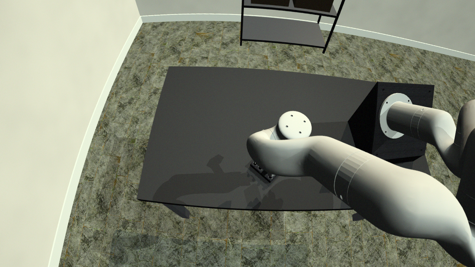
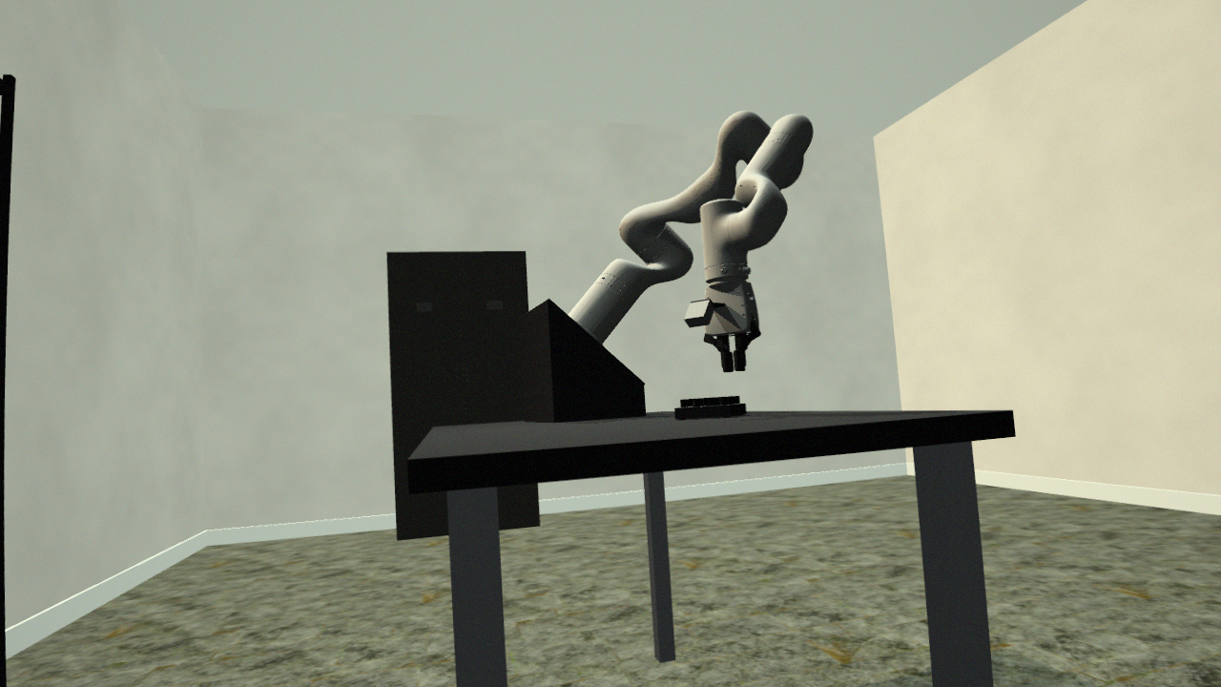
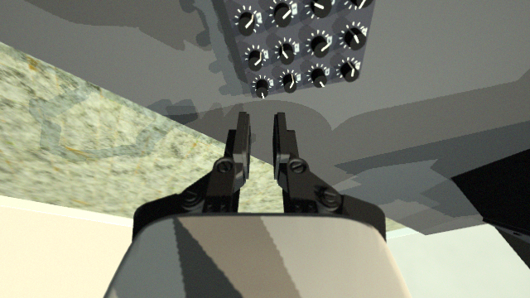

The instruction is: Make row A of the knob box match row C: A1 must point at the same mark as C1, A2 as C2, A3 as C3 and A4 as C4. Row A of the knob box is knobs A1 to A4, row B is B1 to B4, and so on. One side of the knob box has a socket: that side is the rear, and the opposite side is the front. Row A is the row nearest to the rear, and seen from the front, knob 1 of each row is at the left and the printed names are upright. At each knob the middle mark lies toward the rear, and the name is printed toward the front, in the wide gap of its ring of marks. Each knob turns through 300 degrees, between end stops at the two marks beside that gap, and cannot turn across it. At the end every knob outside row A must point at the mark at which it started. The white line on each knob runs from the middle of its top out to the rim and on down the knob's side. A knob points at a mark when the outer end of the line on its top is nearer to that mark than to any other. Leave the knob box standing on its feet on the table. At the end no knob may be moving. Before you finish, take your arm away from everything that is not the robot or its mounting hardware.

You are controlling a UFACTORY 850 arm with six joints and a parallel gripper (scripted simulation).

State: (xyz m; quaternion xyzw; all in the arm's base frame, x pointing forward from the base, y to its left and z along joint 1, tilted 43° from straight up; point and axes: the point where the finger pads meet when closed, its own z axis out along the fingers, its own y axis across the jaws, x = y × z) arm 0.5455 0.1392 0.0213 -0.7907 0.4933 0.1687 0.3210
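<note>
The black knob box stands on the table. The wrist view cuts off its top part; in the top view the arm covers much of it. In the wrist view the names lie right of the knobs, so row A is the left column. Knob A1 is lowest, its line pointing down. Knobs A2 and A3 are above it; A4 is not seen. Knob C1 has its line down and slightly right. My gripper hangs above the box's height, fingers partly apart, empty, touching no knob.
The dark table carries the black wedge-shaped arm base at one end. A shelf rack stands on the floor beyond the table. Arm shadows fall across the table and box.
</note>
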